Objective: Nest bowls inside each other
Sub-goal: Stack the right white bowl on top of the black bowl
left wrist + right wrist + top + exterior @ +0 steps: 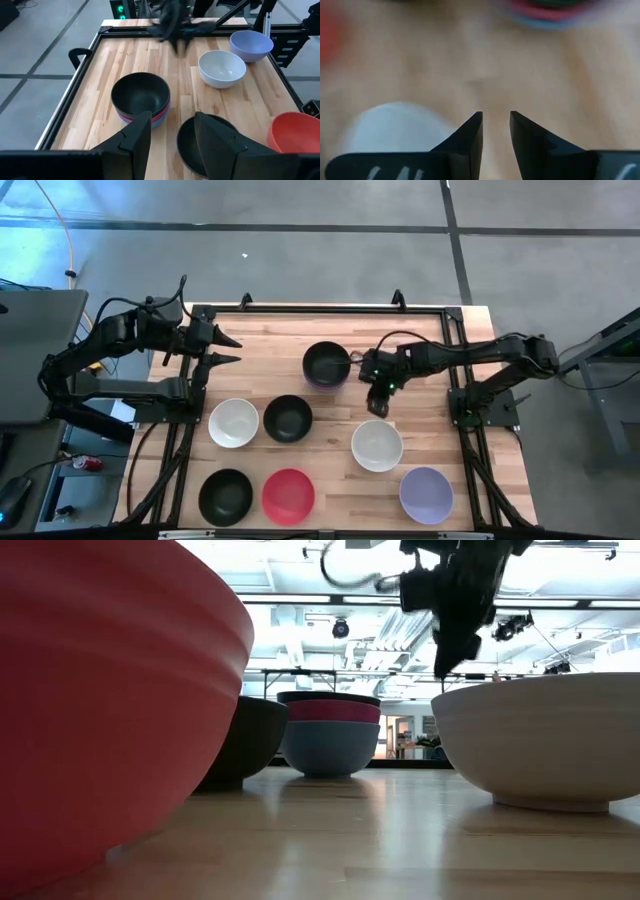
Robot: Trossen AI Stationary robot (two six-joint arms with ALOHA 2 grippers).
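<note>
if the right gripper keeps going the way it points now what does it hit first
Probably bare wood: the right gripper points down at the wooden table, between a white round plastic bowl and the nested stack topped by a black plastic bowl. Depth is unclear.

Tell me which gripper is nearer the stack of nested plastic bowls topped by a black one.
Right. The right gripper hangs just beside the nested stack, toward the white bowl. The left gripper waits at the table's left edge, farther off.

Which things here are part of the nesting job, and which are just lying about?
Job: bowl stack, two white bowls, two black bowls, red bowl, lavender bowl, right pincer.
Lying about: red can beside the table; left pincer idle.
</note>
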